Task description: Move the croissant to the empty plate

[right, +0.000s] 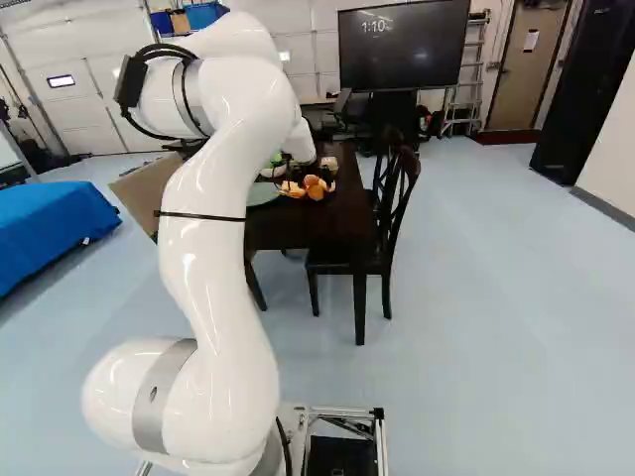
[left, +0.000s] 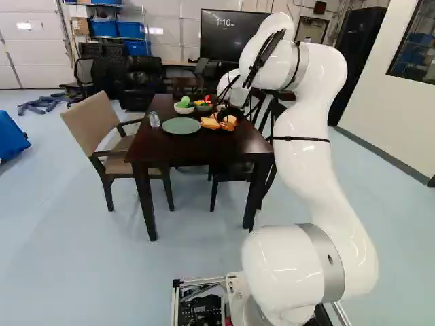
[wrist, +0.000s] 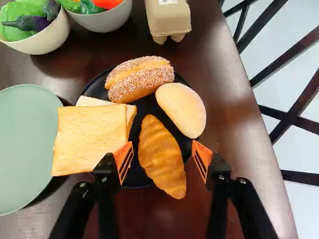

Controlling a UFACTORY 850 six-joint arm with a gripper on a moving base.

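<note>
My gripper (left: 223, 113) is over the food at the table's right part in the left base view. In the wrist view the gripper (wrist: 163, 158) stands open, one orange-padded finger on either side of the golden-brown croissant (wrist: 161, 157), with gaps at both sides. The croissant lies on a black plate (wrist: 141, 182), beside toast slices (wrist: 89, 137), a pale bun (wrist: 182, 109) and a sugared roll (wrist: 140, 78). The empty green plate (wrist: 27, 144) sits beside the black plate, past the toast; the left base view also shows this green plate (left: 181, 125).
Beyond the black plate stand two bowls of toy vegetables (wrist: 42, 39) (wrist: 105, 21) and an egg carton (wrist: 168, 20). A clear bottle (left: 154, 119) stands by the green plate. Chairs (left: 102, 129) (right: 389, 223) flank the dark table (left: 204, 146).
</note>
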